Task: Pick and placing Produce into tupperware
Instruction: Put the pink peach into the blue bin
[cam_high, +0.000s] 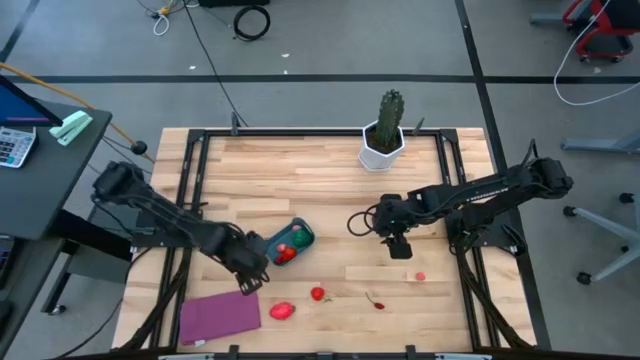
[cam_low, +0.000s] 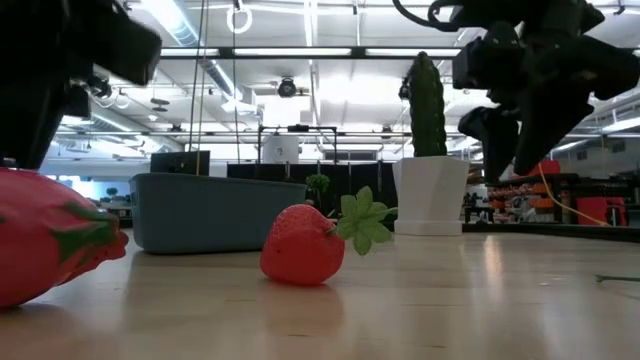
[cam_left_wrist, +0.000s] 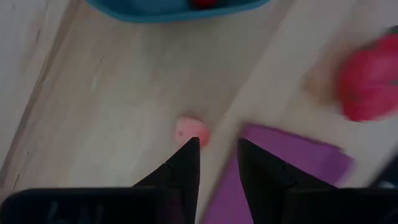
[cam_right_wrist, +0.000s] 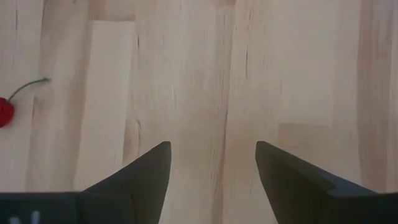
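Note:
The teal tupperware (cam_high: 292, 240) stands left of the table's middle with red and green produce inside; it also shows in the low view (cam_low: 215, 212). A strawberry (cam_high: 318, 293), a larger red piece (cam_high: 283, 311), a stemmed cherry (cam_high: 375, 300) and a tiny pink piece (cam_high: 421, 276) lie on the wood. My left gripper (cam_high: 250, 275) is just in front of the tupperware, fingers narrowly apart (cam_left_wrist: 217, 152) with nothing between them. A small pink piece (cam_left_wrist: 189, 130) lies on the wood below the fingertips; they do not touch. My right gripper (cam_high: 398, 247) is open and empty above bare wood (cam_right_wrist: 211, 152).
A purple mat (cam_high: 220, 317) lies at the near left, right beside my left gripper (cam_left_wrist: 286, 162). A cactus in a white pot (cam_high: 385, 130) stands at the far edge. The cherry (cam_right_wrist: 5, 112) lies off to one side of my right gripper.

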